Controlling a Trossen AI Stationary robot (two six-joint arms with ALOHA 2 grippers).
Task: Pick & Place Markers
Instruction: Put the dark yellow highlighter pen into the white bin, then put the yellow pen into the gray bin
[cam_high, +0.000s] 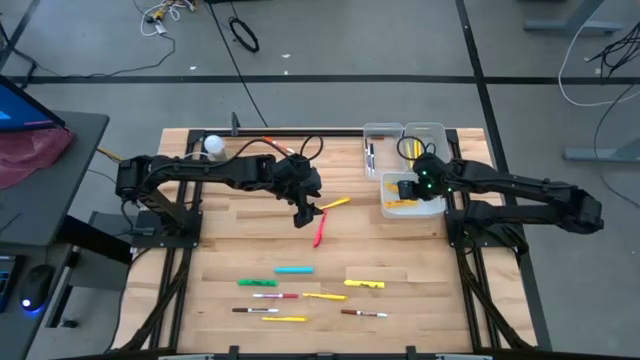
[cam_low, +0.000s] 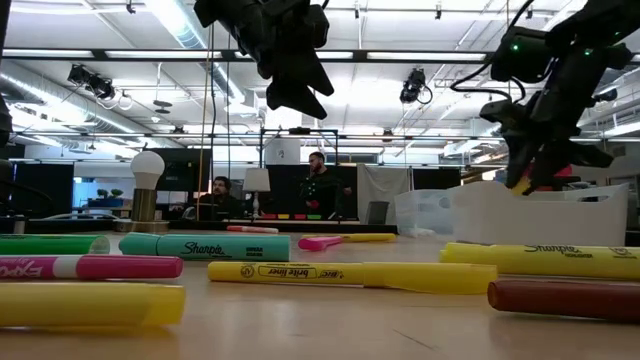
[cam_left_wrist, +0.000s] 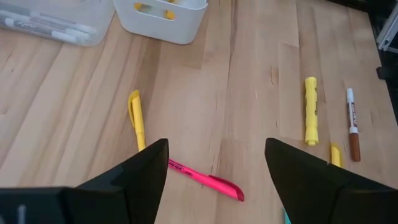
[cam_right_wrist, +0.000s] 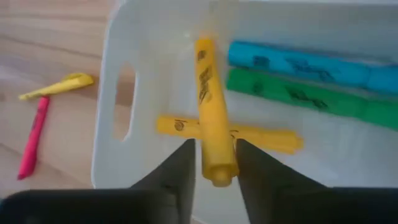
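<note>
Near edge: loose markers lie flat in rough rows, long axes all left-right across the table. Among them are a green one, a cyan one and a thick yellow one.

Mid table: pink marker lies flat, long axis approx near-far with a slight tilt. Thin yellow marker sits just beyond it, axis closer to left-right, and its end almost meets the pink's far end.

L gripper hangs above the pink marker, fingers spread wide, nothing held, not touching.

R gripper is over the white bin on the right side, fingers pressed on both sides of a yellow highlighter. Its axis runs straight out from the gripper, free end pointing down into the bin. It crosses over another yellow lying at approx a right angle to it. Cyan and green lie parallel, side by side, in the same bin.

Far: clear bin holds white-barrel markers, axes near-far.
</note>
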